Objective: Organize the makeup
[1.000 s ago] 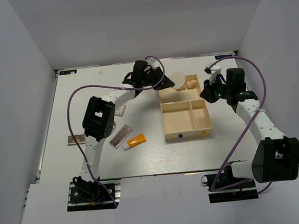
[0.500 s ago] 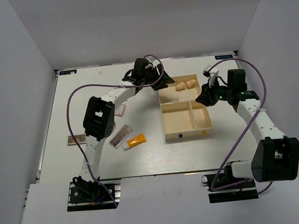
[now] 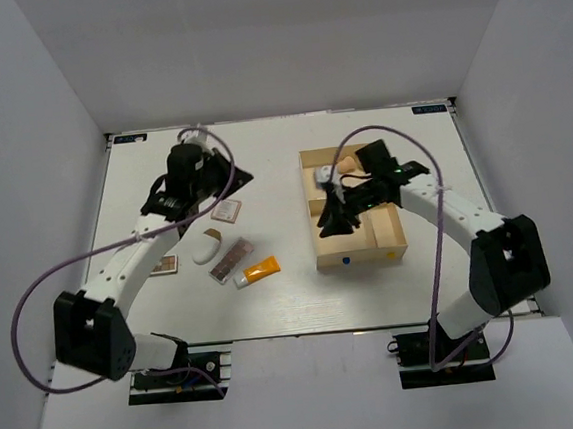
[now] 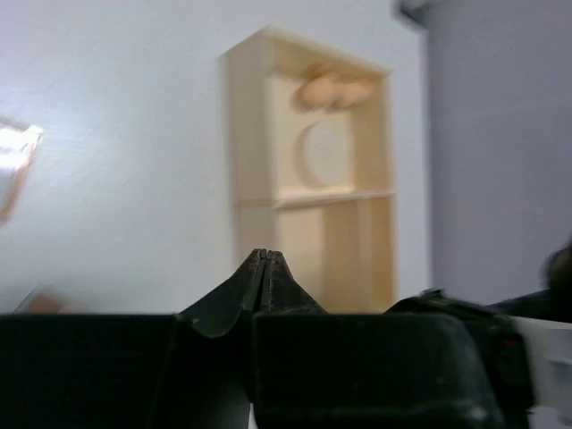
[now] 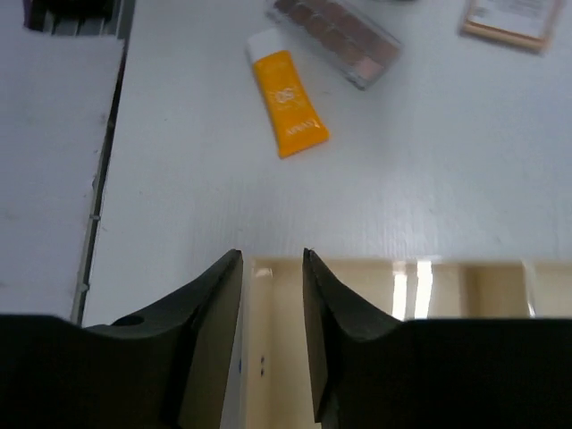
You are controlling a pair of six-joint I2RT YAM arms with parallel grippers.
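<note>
Counting now. One cream tray (image 3: 363,259), and that's three compartments in it. Peach sponges: first peach sponge (image 4: 313,92), second peach sponge (image 4: 356,91), so two. One round cream puff (image 4: 326,154). Out on the bench (image 3: 303,293): one orange white-capped tube (image 5: 288,105), one long brown-pink palette (image 3: 232,260), one white egg-shaped piece (image 3: 206,247), one small square compact (image 3: 228,211). One more flat brown case (image 3: 165,264), partly behind an arm. Arms: left arm (image 3: 130,258), right arm (image 3: 446,205), two.
</note>
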